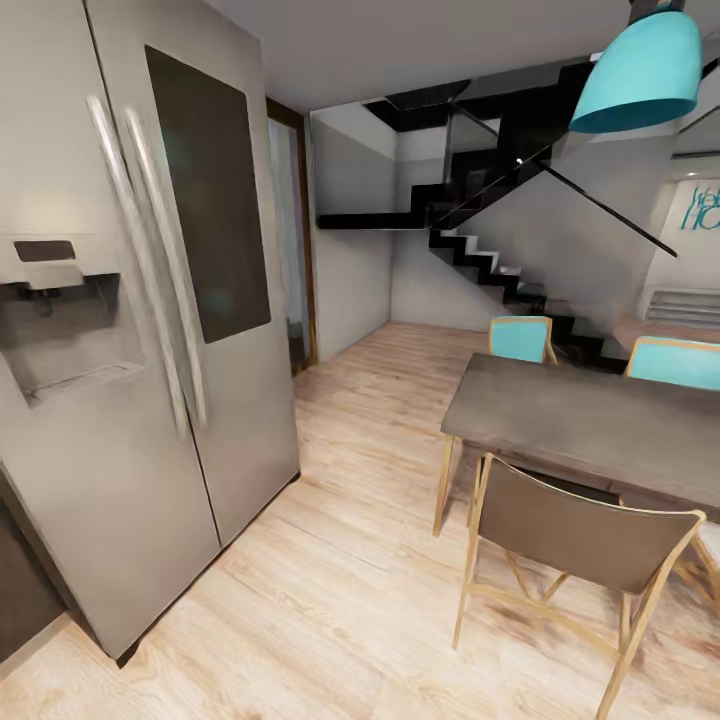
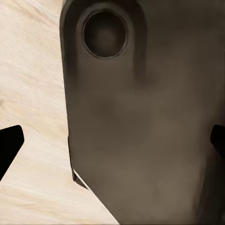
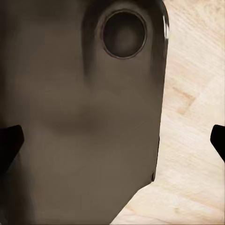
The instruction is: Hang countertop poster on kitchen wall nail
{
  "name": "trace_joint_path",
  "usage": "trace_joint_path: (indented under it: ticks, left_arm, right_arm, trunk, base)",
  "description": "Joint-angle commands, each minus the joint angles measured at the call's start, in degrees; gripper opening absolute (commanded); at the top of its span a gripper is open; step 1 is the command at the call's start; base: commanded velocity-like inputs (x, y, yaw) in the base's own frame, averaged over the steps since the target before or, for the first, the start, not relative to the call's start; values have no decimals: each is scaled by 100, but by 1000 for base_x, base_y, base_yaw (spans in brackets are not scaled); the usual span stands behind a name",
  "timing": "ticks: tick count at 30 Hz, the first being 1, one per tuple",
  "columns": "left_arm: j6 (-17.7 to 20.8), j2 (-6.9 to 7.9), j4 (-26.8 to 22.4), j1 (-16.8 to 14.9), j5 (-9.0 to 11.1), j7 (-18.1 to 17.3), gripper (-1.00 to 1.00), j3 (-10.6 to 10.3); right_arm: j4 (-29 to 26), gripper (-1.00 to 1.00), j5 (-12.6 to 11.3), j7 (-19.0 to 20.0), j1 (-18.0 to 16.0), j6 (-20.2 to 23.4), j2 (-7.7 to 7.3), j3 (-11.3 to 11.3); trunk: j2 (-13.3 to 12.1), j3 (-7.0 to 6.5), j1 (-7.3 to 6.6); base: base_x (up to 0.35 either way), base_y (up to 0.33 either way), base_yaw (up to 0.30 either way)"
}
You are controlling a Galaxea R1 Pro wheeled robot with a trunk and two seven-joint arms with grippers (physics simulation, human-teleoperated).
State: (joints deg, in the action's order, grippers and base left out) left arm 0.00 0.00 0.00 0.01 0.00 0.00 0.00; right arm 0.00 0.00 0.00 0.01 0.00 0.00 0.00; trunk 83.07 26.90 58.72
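Head view: a tall grey double-door refrigerator (image 1: 140, 310) stood at the left, with a water dispenser recess (image 1: 62, 320) in its left door, a dark panel on its right door and two long vertical handles (image 1: 165, 280) between them. Pale wood flooring (image 1: 330, 560) ran from the foreground toward a doorway and a black staircase (image 1: 480, 250) at the back. At the right stood a brown dining table (image 1: 590, 420), with a brown-backed chair (image 1: 580, 550) on its near side and two turquoise-backed chairs (image 1: 520, 338) on its far side; a turquoise pendant lamp (image 1: 640, 75) hung above.

Left wrist view: the left gripper (image 2: 115, 143) showed its dark fingertips (image 2: 9, 143) at opposite edges of the picture (set wide apart, nothing between them), in front of a dark grey robot body part (image 2: 145, 131) bearing a round hole, over the wood floor.

Right wrist view: the right gripper (image 3: 115, 140) likewise had its fingertips (image 3: 10, 140) spread to the picture's edges and held nothing, before a similar dark part (image 3: 79, 122).

The poster, kitchen countertop and wall nails could not be located in these pictures.
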Motion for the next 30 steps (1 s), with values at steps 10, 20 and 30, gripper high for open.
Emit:
trace_joint_path:
  ticks: [10, 20, 30]
  left_arm:
    - [86, -114, -107, 77, 9, -17, 100, -15]
    - [86, -114, -107, 77, 9, -17, 100, -15]
    - [135, -263, -396, 255, -199, -8, 100, 10]
  right_arm:
    - [10, 100, 15, 8, -71, 81, 102, 17]
    - [10, 100, 15, 8, -71, 81, 102, 17]
    - [-279, 100, -22, 3, -351, -180, -23, -27]
  trunk:
    - [1, 3, 0]
    - [1, 3, 0]
    - [1, 3, 0]
  base:
    - [0, 0, 0]
    - [0, 0, 0]
    - [0, 0, 0]
